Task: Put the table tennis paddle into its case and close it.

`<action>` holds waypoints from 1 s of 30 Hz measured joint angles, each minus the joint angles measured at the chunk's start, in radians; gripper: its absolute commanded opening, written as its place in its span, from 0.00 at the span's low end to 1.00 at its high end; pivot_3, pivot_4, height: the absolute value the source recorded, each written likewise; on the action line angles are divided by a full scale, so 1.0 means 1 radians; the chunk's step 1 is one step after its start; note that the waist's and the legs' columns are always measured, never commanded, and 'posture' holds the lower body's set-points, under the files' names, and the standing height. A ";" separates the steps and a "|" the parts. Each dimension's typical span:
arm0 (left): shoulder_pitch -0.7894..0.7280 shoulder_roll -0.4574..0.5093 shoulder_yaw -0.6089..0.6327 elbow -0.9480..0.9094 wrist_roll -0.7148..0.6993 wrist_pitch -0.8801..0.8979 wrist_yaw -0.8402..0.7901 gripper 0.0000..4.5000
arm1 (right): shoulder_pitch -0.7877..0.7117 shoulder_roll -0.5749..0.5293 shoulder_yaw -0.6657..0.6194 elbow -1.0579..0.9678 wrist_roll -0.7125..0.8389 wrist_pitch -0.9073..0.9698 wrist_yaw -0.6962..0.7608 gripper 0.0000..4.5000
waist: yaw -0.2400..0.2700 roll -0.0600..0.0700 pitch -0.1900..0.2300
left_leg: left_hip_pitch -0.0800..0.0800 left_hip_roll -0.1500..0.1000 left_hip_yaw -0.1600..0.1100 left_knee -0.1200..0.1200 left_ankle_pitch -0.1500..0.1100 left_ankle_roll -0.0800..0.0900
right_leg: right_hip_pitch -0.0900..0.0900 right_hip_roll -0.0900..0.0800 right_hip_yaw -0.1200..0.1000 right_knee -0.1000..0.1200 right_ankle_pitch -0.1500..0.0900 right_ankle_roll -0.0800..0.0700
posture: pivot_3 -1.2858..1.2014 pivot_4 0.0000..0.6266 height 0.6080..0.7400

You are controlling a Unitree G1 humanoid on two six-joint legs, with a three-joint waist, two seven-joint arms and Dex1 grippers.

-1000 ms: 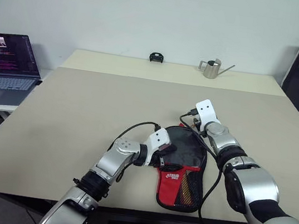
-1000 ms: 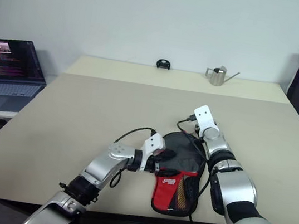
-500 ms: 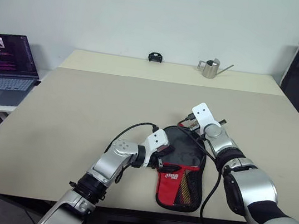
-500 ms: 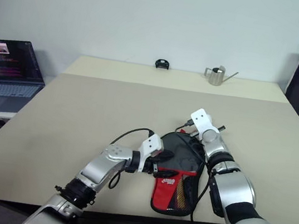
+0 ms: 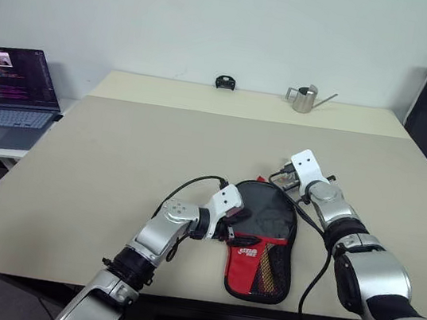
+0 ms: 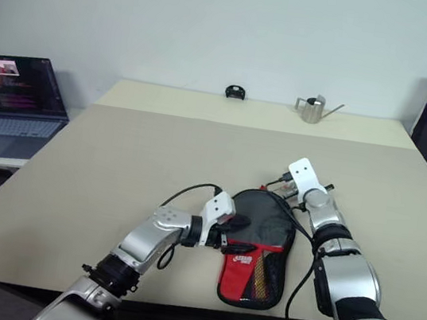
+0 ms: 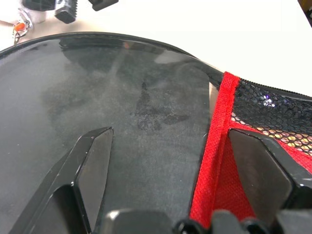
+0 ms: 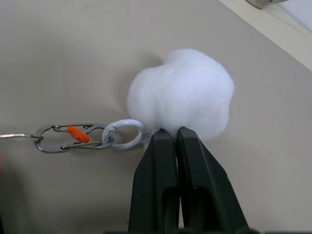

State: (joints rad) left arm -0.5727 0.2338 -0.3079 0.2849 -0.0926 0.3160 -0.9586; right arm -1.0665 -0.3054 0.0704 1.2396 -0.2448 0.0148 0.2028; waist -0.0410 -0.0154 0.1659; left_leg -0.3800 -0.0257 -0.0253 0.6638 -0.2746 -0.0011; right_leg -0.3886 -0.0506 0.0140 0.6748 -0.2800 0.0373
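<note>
Closing stage of the casing task, seen from the head and both wrists. The case (image 5: 246,255) is laid flat near the front edge of the table (image 5: 118,154), its narrow end towards the robot. The table tennis paddle (image 7: 122,97) is judged to be already inside: a smooth black round face is seen at the wide end, and a wooden, striped handle is glimpsed through the mesh pocket beside the red panel. The left gripper (image 7: 175,165) is held wide apart over the case's left edge, one finger over the black face and the other over the red fabric; no grip is taken.

The right gripper (image 8: 173,139) is shown with its fingers together, pinched at the base of a white pom-pom (image 8: 183,92) that is linked by a ring (image 8: 123,134) and a small carabiner (image 8: 68,138) towards the case. A second ago these fingers were partly apart; they have since been shut, and the arm has been carried a little to the right of the case's wide end. The change is read as the fob, probably the zipper pull, having been taken, so that the zip can now be drawn; closure itself cannot be confirmed
</note>
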 measured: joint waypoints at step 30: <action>-0.029 -0.010 -0.001 0.079 0.000 -0.061 -0.027 0.91 | 0.695 -0.116 -0.152 -1.505 0.222 0.896 0.200 0.54 | 0.015 -0.001 -0.001 | 0.000 0.000 -0.002 -0.001 0.000 0.000 | 0.000 0.000 -0.002 -0.002 0.000 0.001 | 0.52 0.24 1.00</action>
State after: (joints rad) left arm -0.6016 0.2243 -0.3087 0.3642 -0.0931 0.2551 -0.9853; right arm -0.3717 -0.4217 -0.0814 -0.2654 -0.0223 0.9105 0.4029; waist -0.0262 -0.0161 0.1645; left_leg -0.3803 -0.0258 -0.0271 0.6632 -0.2748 -0.0011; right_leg -0.3881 -0.0501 0.0122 0.6730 -0.2804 0.0381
